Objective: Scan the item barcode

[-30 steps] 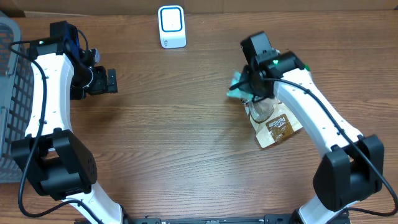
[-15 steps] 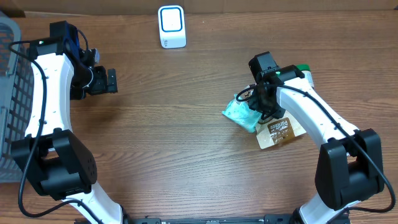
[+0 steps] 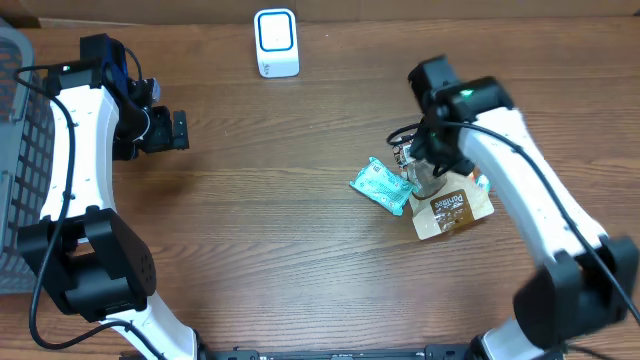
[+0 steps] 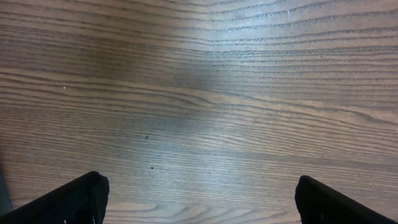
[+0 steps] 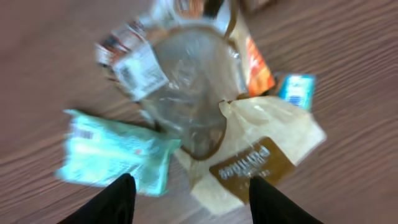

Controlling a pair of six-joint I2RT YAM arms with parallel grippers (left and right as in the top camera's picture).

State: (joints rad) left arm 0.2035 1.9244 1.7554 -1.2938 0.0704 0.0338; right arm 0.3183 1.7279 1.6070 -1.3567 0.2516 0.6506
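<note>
At 9 o'clock, over the left edge of the surface [image 3: 300,290], a grey mesh basket [image 3: 18,120] is cut off by the frame. Only its mesh shows, and what it holds cannot be told.

Bare wood runs from the centre down to 6 o'clock and across to the left arm, giving wide room to move. The crowded patch is at 3 o'clock. A brown pouch [image 3: 452,210] lies there with a clear wrapper [image 5: 186,93] overlapping its top. The blurred right wrist view shows a white printed label on that wrapper. The teal packet [image 3: 380,186] lies flat on the wood just beside them, on the centre side, touching or nearly touching the pouch. The white scanner [image 3: 276,42] stands at 12 o'clock near the far edge, well apart from the packet.

The left tool [image 3: 178,130] hangs at 10 o'clock with its jaws spread as wide as they go, holding nothing. The right tool [image 3: 420,165] hovers over the pile with its jaws parted about halfway, also empty.

A second ago the right tool was clamped on the teal packet, which was held up nearer 1 o'clock. The packet now rests on the surface, released, with the tool lifted off it. The left arm has not moved.
</note>
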